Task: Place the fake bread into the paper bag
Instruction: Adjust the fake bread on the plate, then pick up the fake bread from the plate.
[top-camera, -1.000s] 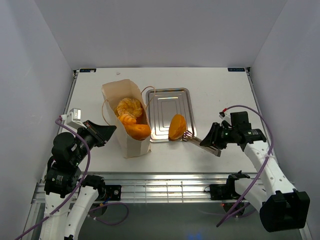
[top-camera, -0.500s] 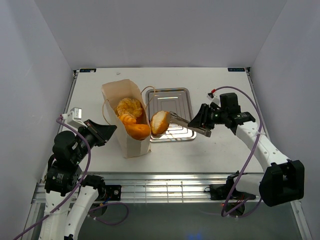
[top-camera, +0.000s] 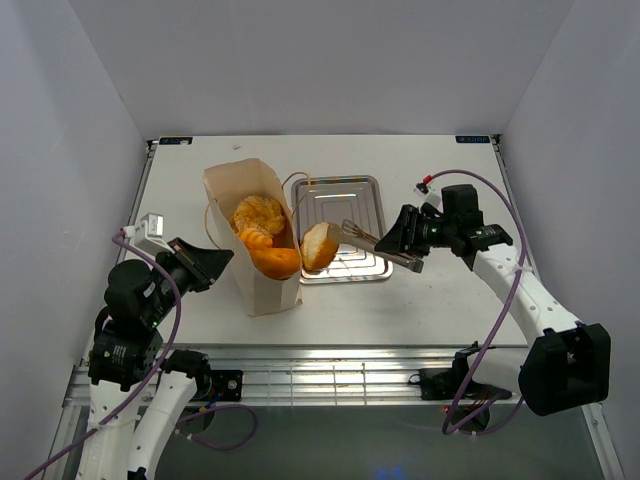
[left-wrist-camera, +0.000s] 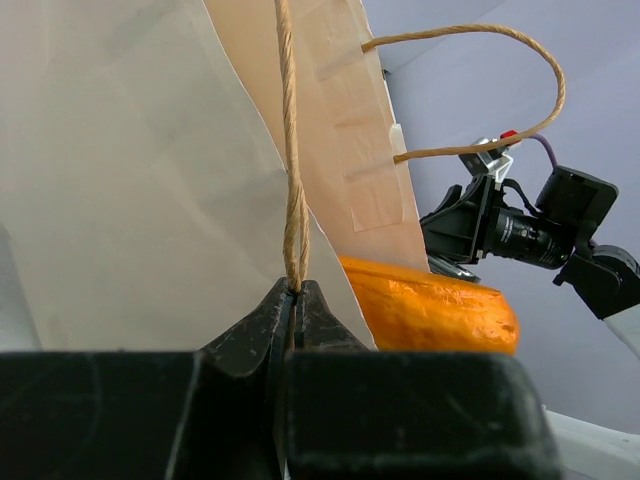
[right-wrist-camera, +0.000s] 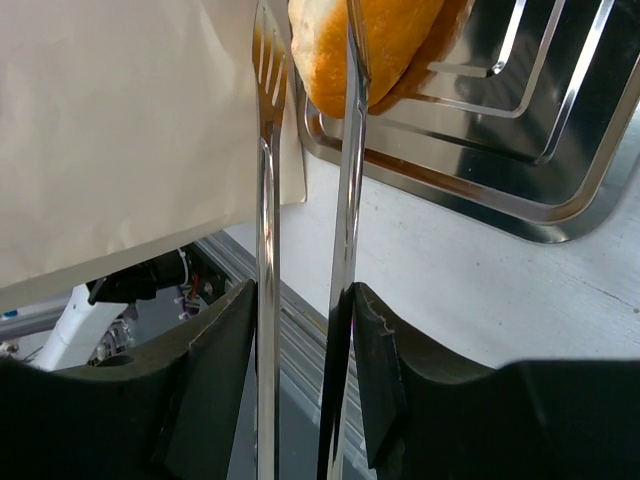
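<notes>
The paper bag (top-camera: 262, 290) stands open left of the tray, with a braided round bread (top-camera: 258, 213) and a long loaf (top-camera: 276, 261) inside. My left gripper (top-camera: 215, 262) is shut on the bag's cord handle (left-wrist-camera: 292, 150), and the loaf (left-wrist-camera: 430, 312) pokes out past the bag (left-wrist-camera: 120, 200). My right gripper (top-camera: 400, 245) is shut on metal tongs (top-camera: 372, 243). A round roll (top-camera: 320, 245) sits at the tongs' tips, against the bag's right wall. In the right wrist view, one tong arm crosses the roll (right-wrist-camera: 380, 40); the tined arm (right-wrist-camera: 268, 80) stands just off its left side.
A silver metal tray (top-camera: 345, 200) lies right of the bag, its rim (right-wrist-camera: 470, 205) under the roll. The bag's other handle (left-wrist-camera: 490, 95) loops up on the far side. The table's front edge and aluminium rail (top-camera: 330, 365) run near the arm bases.
My right arm carried the roll from the tray's near edge up and left to the bag's wall. In the last half second the tongs have spread apart.
</notes>
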